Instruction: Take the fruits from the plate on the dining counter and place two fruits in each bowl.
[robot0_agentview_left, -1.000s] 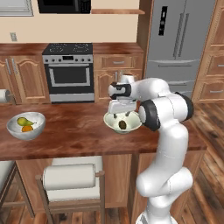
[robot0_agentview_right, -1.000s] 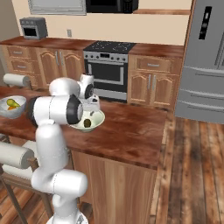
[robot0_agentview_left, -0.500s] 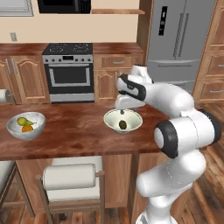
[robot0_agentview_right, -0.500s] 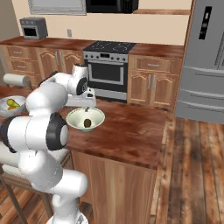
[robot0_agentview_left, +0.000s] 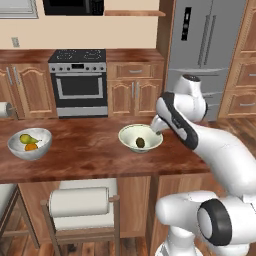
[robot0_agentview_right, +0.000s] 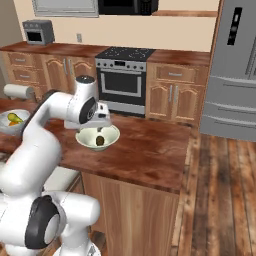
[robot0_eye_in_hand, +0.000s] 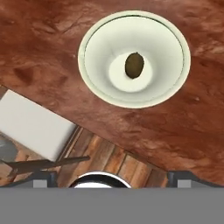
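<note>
On the dark wooden dining counter (robot0_agentview_left: 85, 152) stand two pale bowls. The nearer bowl (robot0_agentview_left: 140, 138) (robot0_agentview_right: 97, 138) (robot0_eye_in_hand: 134, 57) holds one dark olive-brown fruit (robot0_agentview_left: 141, 143) (robot0_agentview_right: 100, 141) (robot0_eye_in_hand: 134, 64). At the far left, the other bowl (robot0_agentview_left: 30, 143) (robot0_agentview_right: 12, 121) holds a yellow-green pear (robot0_agentview_left: 27, 138) and an orange (robot0_agentview_left: 31, 147). My gripper (robot0_agentview_left: 156, 127) (robot0_agentview_right: 102, 121) (robot0_eye_in_hand: 113, 177) hovers just above the nearer bowl's right rim, open, with nothing between its fingers. The plate is out of view.
A padded chair backrest (robot0_agentview_left: 5, 109) stands behind the counter's far left end. Below the counter's front edge sit a white stool seat (robot0_eye_in_hand: 35, 124) and its padded backrest (robot0_agentview_left: 78, 201). Stove (robot0_agentview_left: 77, 80) and fridge (robot0_agentview_left: 210, 50) line the back wall.
The arm's elbow has swung down and back while the hand has drifted from over the bowl's middle to its right rim. The jaws have stayed open and the dark fruit still lies in the bowl.
</note>
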